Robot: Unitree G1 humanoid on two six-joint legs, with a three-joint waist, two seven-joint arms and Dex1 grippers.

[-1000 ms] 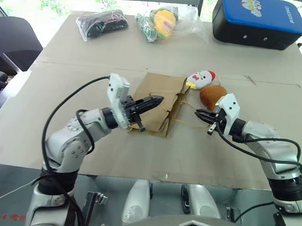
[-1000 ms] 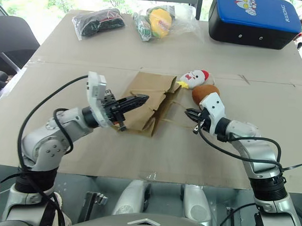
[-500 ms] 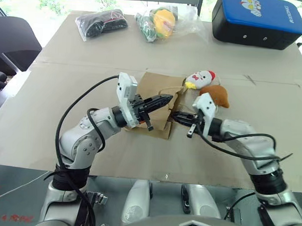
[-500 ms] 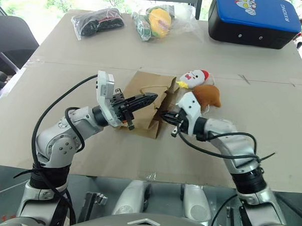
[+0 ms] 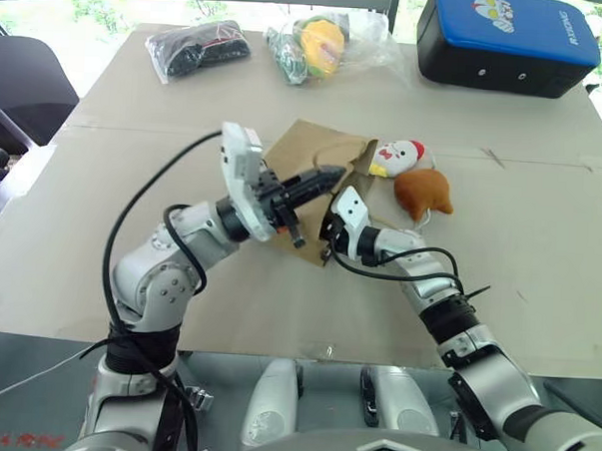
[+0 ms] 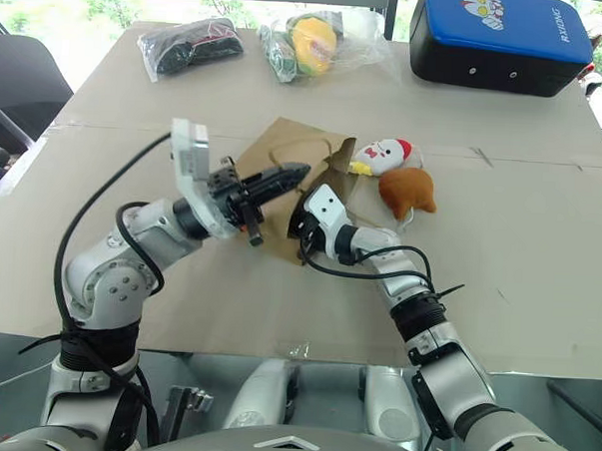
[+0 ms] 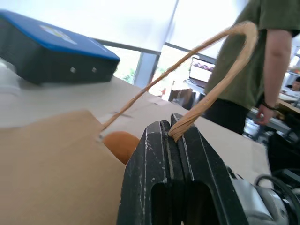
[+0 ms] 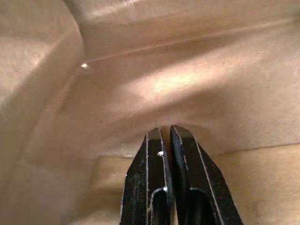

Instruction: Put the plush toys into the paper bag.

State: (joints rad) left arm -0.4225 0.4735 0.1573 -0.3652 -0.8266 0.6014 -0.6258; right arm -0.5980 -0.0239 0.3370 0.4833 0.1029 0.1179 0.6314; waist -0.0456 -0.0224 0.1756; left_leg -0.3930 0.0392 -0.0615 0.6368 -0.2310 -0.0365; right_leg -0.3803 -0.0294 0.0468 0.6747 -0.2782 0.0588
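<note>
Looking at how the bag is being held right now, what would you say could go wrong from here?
The left gripper lifts the paper bag by one thin twisted handle, which might tear or slip. The right gripper, shut, is inside the bag; pushing further could crease it or drag it. The chicken and drumstick toy lie close by and could be knocked.

We are seeing a surface (image 5: 539, 276) covered in brown cardboard. At its far edge a clear plastic bag of black items (image 5: 199, 47) is lying beside a yellow-and-green toy in clear wrap (image 5: 324, 45), with a blue-topped black case (image 5: 504, 40) sitting farther right. A dark chair (image 5: 22, 84) is standing at the left, and a person in a green shirt (image 7: 267, 56) is standing beyond the surface.
</note>
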